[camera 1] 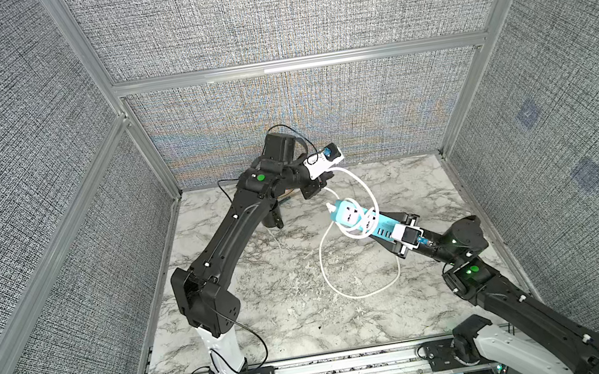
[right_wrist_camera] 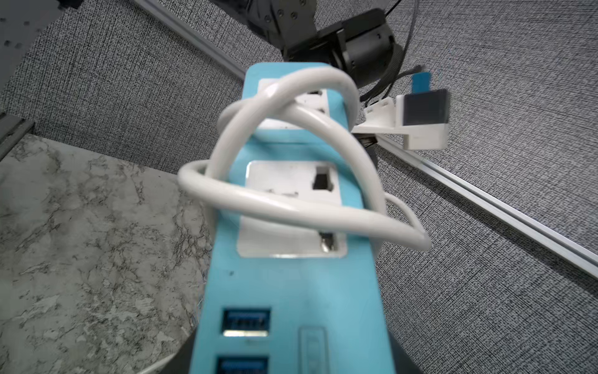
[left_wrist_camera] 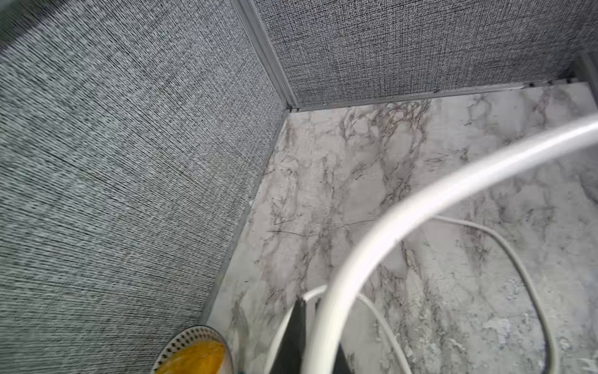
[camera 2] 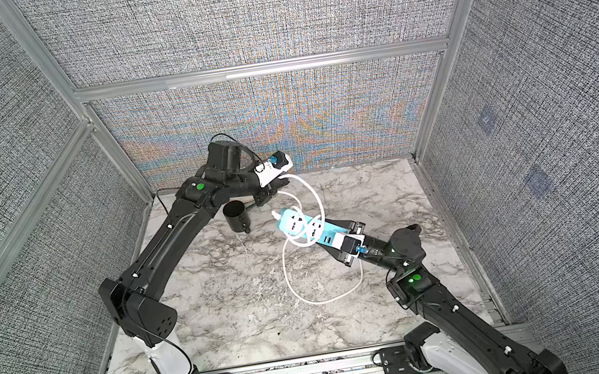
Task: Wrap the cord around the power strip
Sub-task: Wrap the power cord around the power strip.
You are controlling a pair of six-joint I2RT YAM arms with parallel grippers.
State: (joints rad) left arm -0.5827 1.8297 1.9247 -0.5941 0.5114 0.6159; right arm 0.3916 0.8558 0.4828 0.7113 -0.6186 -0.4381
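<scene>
I see my left arm (camera 1: 218,244) and right arm (camera 1: 507,297) in matte black. White base sleeves (camera 1: 221,352) sit at seven and five o'clock. Each carries a green light (camera 1: 260,178), a white camera bracket (camera 1: 321,166) and a thin black cable (camera 1: 266,346).

Open marble table (camera 1: 269,321) fills the lower centre of the frame in both top views, while the left arm (camera 1: 225,239) bars the left, a black cup (camera 2: 235,218) stands beside it, the cord (camera 1: 321,261) loops across centre-right below the raised power strip (camera 1: 354,216), and fabric walls (camera 1: 284,17) close three sides.
</scene>
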